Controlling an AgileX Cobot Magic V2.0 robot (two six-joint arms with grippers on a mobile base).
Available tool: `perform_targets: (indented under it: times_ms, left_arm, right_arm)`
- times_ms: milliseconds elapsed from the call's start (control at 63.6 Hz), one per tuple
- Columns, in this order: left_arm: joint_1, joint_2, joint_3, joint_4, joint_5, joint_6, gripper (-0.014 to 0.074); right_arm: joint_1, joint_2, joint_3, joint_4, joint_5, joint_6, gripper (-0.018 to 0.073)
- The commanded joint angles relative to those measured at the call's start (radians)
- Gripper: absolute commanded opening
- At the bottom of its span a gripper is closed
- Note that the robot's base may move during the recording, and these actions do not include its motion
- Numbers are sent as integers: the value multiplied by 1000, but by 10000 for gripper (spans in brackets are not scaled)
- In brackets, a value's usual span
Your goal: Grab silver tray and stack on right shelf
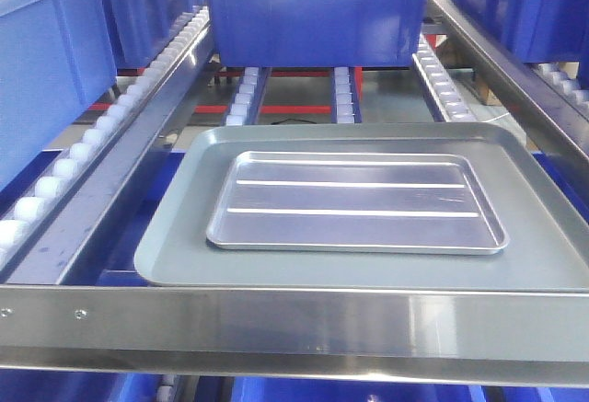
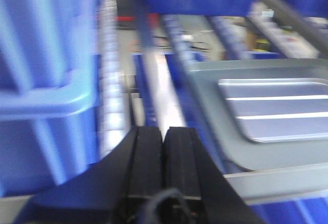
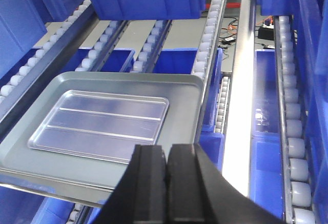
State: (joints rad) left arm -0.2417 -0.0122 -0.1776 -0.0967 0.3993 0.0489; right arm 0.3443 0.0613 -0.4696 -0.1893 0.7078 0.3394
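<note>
Silver tray [image 1: 354, 201] lies flat inside the larger grey tray [image 1: 175, 236], roughly centred, its two ribs running left to right, grey margin showing on all sides. Grey tray sits on the shelf [image 1: 276, 324], spanning the rails of white rollers [image 1: 69, 165], its near edge just behind the steel front bar. A blue bin [image 1: 313, 6] stands farther back on the same rails, apart from the trays; more blue bins [image 1: 46, 62] flank the rack to the left and right. Left wrist view is motion-blurred: left fingers [image 2: 164, 147] are pressed together, nothing between them, positioned left of and nearer than the trays; silver tray [image 2: 282, 108] appears up and to the right of the tips, not touching. Tips sit over the gap beside the left roller rail, next to a blue bin [image 2: 46, 101]. Right wrist view is sharp: right fingers [image 3: 166, 155] are also pressed together and empty, held above the near right part of the grey tray [image 3: 184, 101]. Silver tray [image 3: 100, 124] lies ahead and to the left of those tips, clear of them. A steel rail [image 3: 241, 111] and another roller row [image 3: 292, 126] run to the right of the fingers.
</note>
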Motion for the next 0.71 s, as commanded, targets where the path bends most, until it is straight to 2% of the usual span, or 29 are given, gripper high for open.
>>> perform_targets:
  times_ms: [0, 94, 204, 236, 377, 692]
  left_arm:
    - [76, -15, 37, -23, -183, 8, -92]
    - [134, -15, 129, -23, -324, 8, -92]
    - [166, -15, 233, -25, -502, 8, -92]
    - [169, -15, 224, -25, -448, 8, -92]
    - [171, -15, 227, -25, -493, 8, -92]
    - [171, -15, 227, -25, -486, 8, -92]
  right_arm:
    - [-4, 16, -26, -24, -83, -11, 57]
    - [-4, 16, -26, -24, -83, -11, 57]
    - [-4, 16, -26, -24, -83, -11, 57]
    - [-4, 16, -26, -24, -83, -11, 57]
    - [-4, 16, -26, -24, -83, -11, 57]
    - [-4, 16, -26, -24, -83, -11, 57]
